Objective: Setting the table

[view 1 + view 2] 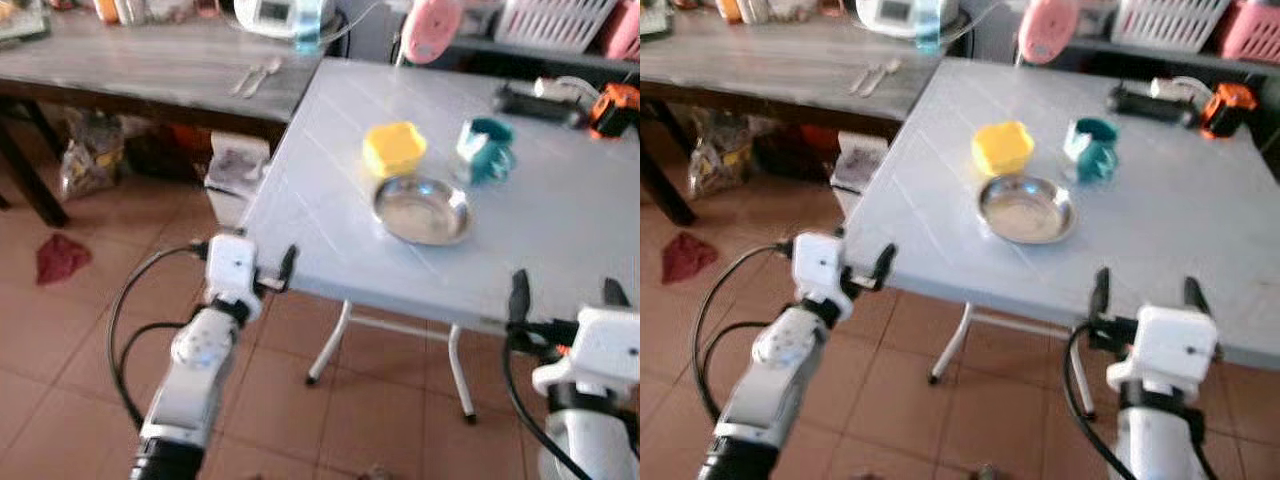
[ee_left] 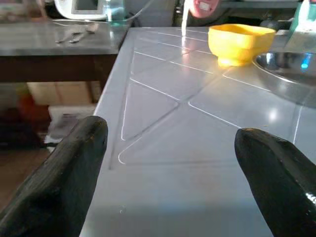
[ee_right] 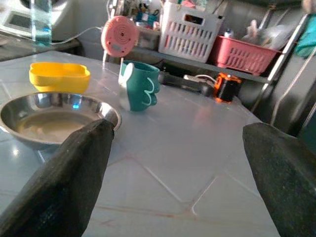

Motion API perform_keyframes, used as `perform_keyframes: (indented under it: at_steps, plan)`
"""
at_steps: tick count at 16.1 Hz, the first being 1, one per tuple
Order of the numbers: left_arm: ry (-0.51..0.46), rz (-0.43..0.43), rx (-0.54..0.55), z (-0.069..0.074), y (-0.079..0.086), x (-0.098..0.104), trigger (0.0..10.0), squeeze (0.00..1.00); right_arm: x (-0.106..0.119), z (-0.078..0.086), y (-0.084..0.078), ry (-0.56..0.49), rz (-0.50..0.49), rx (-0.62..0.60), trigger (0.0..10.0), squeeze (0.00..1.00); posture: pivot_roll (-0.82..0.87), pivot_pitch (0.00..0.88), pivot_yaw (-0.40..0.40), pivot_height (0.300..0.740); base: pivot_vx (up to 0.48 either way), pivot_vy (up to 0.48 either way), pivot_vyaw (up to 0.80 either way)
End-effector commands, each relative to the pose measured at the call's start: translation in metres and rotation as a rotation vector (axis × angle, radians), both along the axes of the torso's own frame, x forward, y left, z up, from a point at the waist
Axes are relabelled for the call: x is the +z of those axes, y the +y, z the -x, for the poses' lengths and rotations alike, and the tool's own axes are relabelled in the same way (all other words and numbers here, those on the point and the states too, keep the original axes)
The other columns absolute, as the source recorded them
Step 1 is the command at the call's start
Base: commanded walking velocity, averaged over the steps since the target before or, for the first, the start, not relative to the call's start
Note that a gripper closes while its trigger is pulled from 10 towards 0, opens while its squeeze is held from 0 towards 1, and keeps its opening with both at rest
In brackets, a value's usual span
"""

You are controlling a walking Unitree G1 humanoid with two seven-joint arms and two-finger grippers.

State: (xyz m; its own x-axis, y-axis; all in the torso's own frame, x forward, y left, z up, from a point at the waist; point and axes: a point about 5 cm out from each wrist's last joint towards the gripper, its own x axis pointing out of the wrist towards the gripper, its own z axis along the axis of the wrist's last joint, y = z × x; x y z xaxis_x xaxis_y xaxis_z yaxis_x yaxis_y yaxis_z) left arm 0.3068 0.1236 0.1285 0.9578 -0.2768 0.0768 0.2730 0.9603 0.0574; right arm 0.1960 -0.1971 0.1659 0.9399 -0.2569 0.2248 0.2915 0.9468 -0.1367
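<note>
A: What does the left eye view give you?
B: A pale grey folding table (image 1: 330,200) on a tiled floor (image 1: 80,330). On it sit a yellow bowl (image 1: 394,147), a teal mug (image 1: 486,149) and, nearer the robot, a steel dish (image 1: 422,209). The bowl is just behind the dish, the mug just to its right. A fork and spoon (image 1: 253,77) lie on the dark wooden table (image 1: 150,70) to the left.

A: And the grippers?
B: The left gripper (image 1: 270,272) hangs at the table's near left corner; the right gripper (image 1: 565,292) is at the near edge on the right, fingers apart.

A: Right eye view?
B: Same layout. A white basket (image 1: 1170,20) and a pink round gadget (image 1: 1045,30) stand behind the table, and a black and orange tool (image 1: 1180,102) lies at the far right.

A: Left wrist view?
B: Two black fingers (image 2: 59,182) spread wide over the tabletop, with the bowl and the dish's rim beyond them.

A: Right wrist view?
B: Fingers (image 3: 69,182) wide apart too, well above the surface. Dish, bowl and mug stand ahead, with a red basket (image 3: 247,52) on the shelf behind
</note>
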Motion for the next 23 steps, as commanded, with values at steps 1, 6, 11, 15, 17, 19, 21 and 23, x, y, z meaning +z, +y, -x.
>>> perform_keyframes:
  at_steps: [1,6,11,15,17,19,21,23]
  plan:
    - [-0.025,0.001,-0.013,-0.001,-0.003,0.006,10.0,0.00,0.003,0.000,-0.002,-0.006,0.013,-0.004,10.0,0.00,-0.02,0.134,-0.003,0.714,0.000,-0.364,0.00]
    - [-0.042,0.063,-0.039,-0.005,-0.008,0.018,10.0,0.00,0.004,-0.002,-0.005,-0.010,0.023,0.002,10.0,0.00,-0.01,0.125,-0.009,0.714,0.000,0.000,0.00]
    - [-0.089,0.067,-0.053,-0.006,-0.011,0.025,10.0,0.00,0.005,-0.004,-0.004,-0.013,0.026,0.010,10.0,0.00,-0.01,0.121,-0.009,0.714,0.000,0.000,0.00]
    - [-0.097,0.089,-0.102,-0.003,-0.012,0.031,10.0,0.00,0.005,-0.005,-0.005,-0.009,0.023,0.015,10.0,0.00,-0.01,0.123,-0.014,0.714,0.000,0.000,-0.17]
    - [-0.096,0.099,-0.108,-0.003,-0.011,0.030,10.0,0.00,0.005,-0.005,-0.005,-0.009,0.024,0.017,10.0,0.00,-0.01,0.123,-0.014,0.714,0.120,0.000,0.00]
    - [-0.093,0.109,-0.119,-0.001,-0.013,0.030,10.0,0.00,0.004,-0.005,-0.004,-0.007,0.031,0.021,10.0,0.00,-0.01,0.125,-0.016,0.714,0.281,0.000,0.00]
    - [-0.090,0.109,-0.136,-0.001,-0.015,0.030,10.0,0.00,0.004,-0.005,-0.004,-0.005,0.034,0.025,10.0,0.00,-0.01,0.124,-0.015,0.714,0.345,0.000,0.00]
    - [-0.088,0.109,-0.138,-0.001,-0.015,0.029,10.0,0.00,0.004,-0.004,-0.003,-0.003,0.039,0.030,10.0,0.00,-0.02,0.125,-0.014,0.714,0.398,0.000,0.00]
